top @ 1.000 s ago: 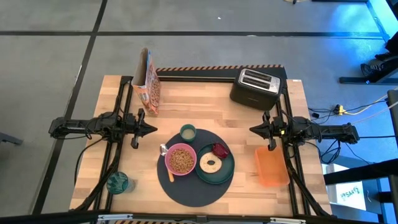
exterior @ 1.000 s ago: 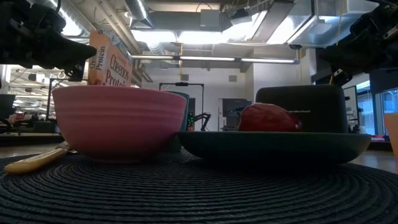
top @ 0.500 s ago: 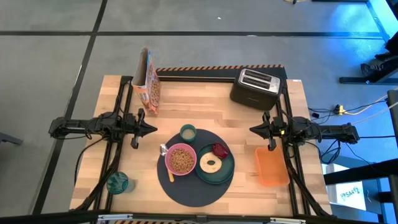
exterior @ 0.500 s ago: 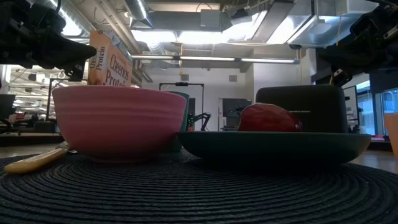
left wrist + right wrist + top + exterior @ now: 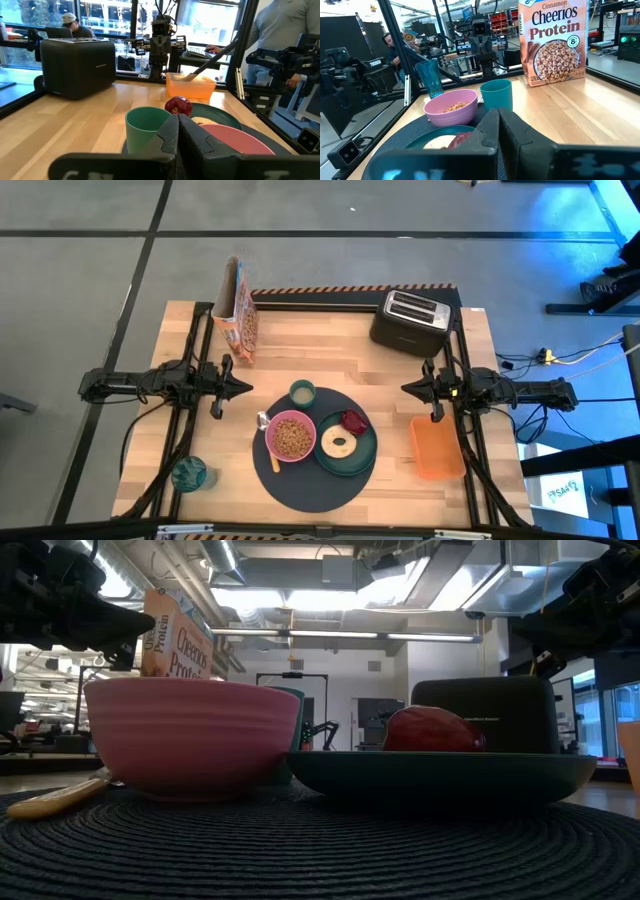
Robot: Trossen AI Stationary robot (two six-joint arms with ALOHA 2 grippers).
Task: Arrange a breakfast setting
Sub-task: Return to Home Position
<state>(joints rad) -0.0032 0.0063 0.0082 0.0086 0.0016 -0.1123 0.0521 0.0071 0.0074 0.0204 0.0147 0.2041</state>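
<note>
A round dark-grey mat (image 5: 300, 480) lies at the table's middle front. On it stand a pink bowl (image 5: 291, 436) with cereal, a dark-green plate (image 5: 365, 452) carrying a pale bagel (image 5: 337, 443) and a dark-red fruit (image 5: 353, 420), and a pale-green cup (image 5: 302, 392) at the mat's far edge. A spoon (image 5: 268, 442) lies on the mat left of the bowl. My left gripper (image 5: 247, 388) hovers shut left of the mat, pointing level at it. My right gripper (image 5: 406, 388) hovers shut on the right, facing it.
A cereal box (image 5: 237, 312) stands at the far left, a black toaster (image 5: 410, 321) at the far right. An orange tray (image 5: 437, 447) lies right of the mat, a teal glass (image 5: 189, 474) at the near left. People show beyond the table in the wrist views.
</note>
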